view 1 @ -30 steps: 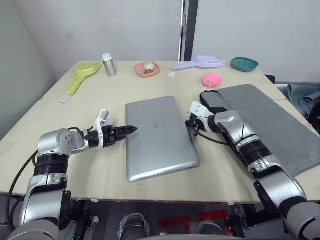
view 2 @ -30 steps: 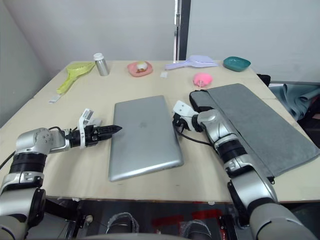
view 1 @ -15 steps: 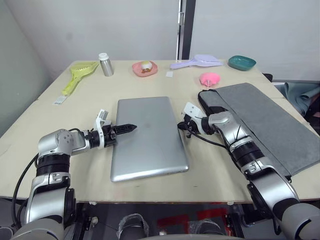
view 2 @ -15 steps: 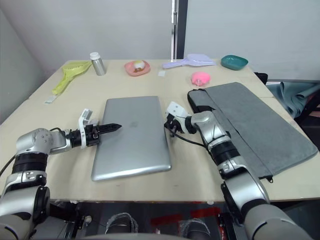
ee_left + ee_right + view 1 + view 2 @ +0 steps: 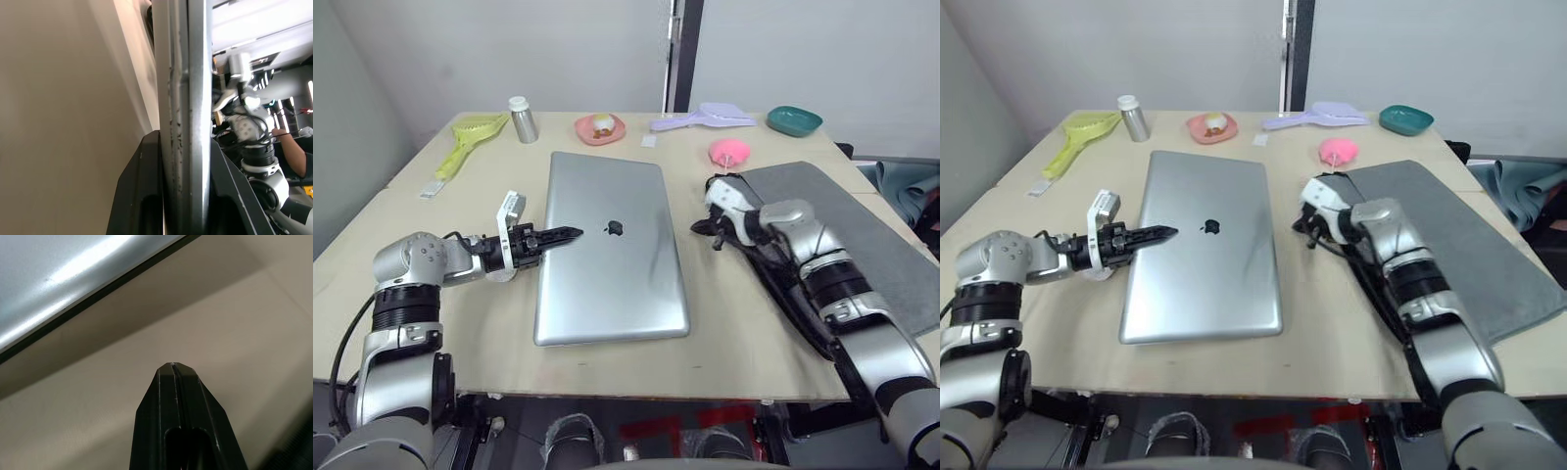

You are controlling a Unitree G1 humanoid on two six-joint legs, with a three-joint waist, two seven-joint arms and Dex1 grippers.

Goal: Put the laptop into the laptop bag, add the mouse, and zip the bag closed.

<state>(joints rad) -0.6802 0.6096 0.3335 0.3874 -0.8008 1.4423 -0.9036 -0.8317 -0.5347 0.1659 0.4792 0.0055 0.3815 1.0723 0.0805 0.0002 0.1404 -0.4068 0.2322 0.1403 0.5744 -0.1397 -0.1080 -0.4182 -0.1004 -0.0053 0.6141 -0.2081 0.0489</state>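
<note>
From the head, the left gripper reaches sideways, clamped on the laptop's left edge; its long axis runs from the table's near edge to the far edge. The left wrist view shows the fingers pinching that edge. The right wrist view shows the right gripper, fingers together, beside the laptop's right edge.

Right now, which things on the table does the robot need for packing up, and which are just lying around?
Needed for the job:
- laptop, held by the left tool
- laptop bag
- pink mouse

Just lying about:
- yellow scoop
- metal bottle
- pink plate
- purple scoop
- teal dish
</note>
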